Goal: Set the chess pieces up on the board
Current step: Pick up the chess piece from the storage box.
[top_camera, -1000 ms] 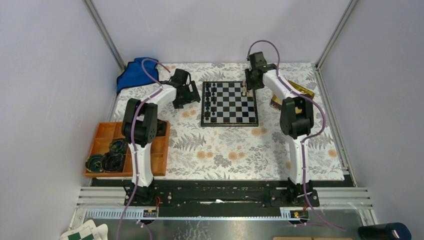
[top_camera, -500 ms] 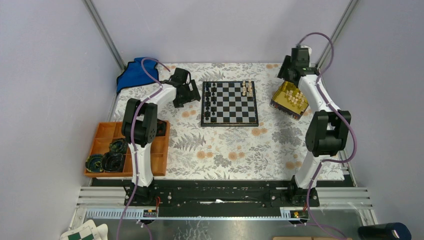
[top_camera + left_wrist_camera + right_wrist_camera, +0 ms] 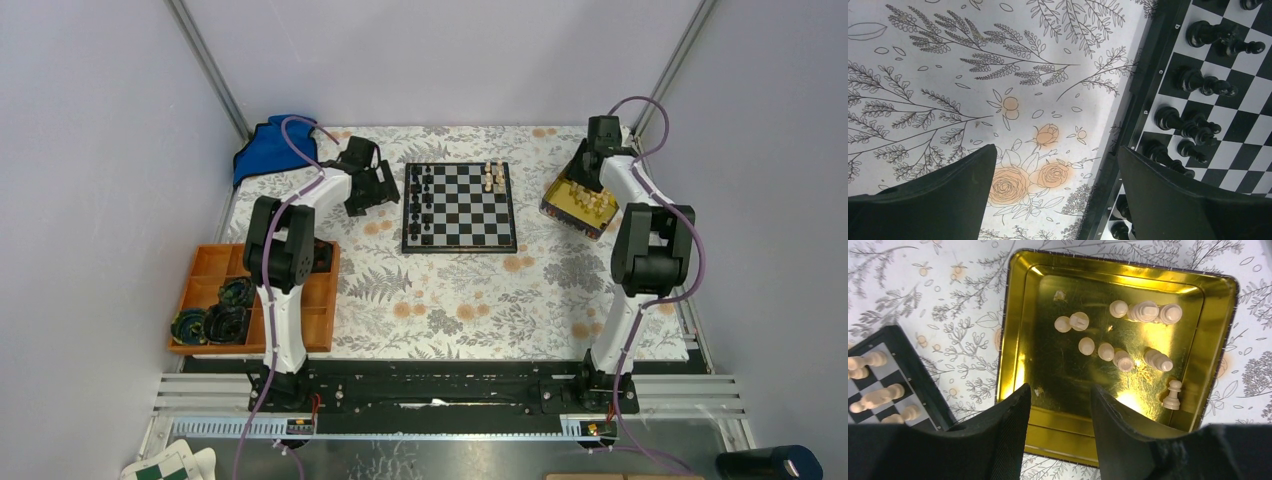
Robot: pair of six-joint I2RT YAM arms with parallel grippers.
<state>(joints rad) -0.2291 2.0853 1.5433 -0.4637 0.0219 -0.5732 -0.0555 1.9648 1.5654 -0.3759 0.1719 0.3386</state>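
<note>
**Desk:** Where is the board (image 3: 468, 215)?

**Field:** Toward the far side of the flowered cloth (image 3: 450, 300), square to the table, between the two arms. Black pieces (image 3: 422, 205) fill the two columns along its left edge. A few pale pieces (image 3: 493, 177) stand at the far right corner, and the middle squares show plain checker.

**Desk:** And the left gripper (image 3: 1054, 155)?

**Field:** It hangs low just off the board's left border with its fingers spread as wide as they go and nothing between them. Its wrist camera frames cloth and the black rim in that gap, with the black pieces lined up just inside the rim.

**Desk:** The right gripper (image 3: 1060, 390)?

**Field:** It is over the gold tin (image 3: 1018, 315), with its jaws parted and nothing held. The gap between them sits over the tin's near wall. Loose pale pieces (image 3: 1118, 355) cluster in the far half of the tin, and one more lies on its side by the right wall. The tin's floor along the left wall is bare metal.

**Desk:** How do the edges lie?

**Field:** The tin sits askew to the right of the board, a strip of cloth apart from it, close to the table's right rail. An orange tray (image 3: 205, 265) holding dark round things overhangs the cloth's left edge near the left arm. A blue cloth (image 3: 270, 150) is bunched in the far left corner.

**Desk:** What room is there to move?

**Field:** A broad stretch of cloth lies open in front of the board, between the arm bases.
</note>
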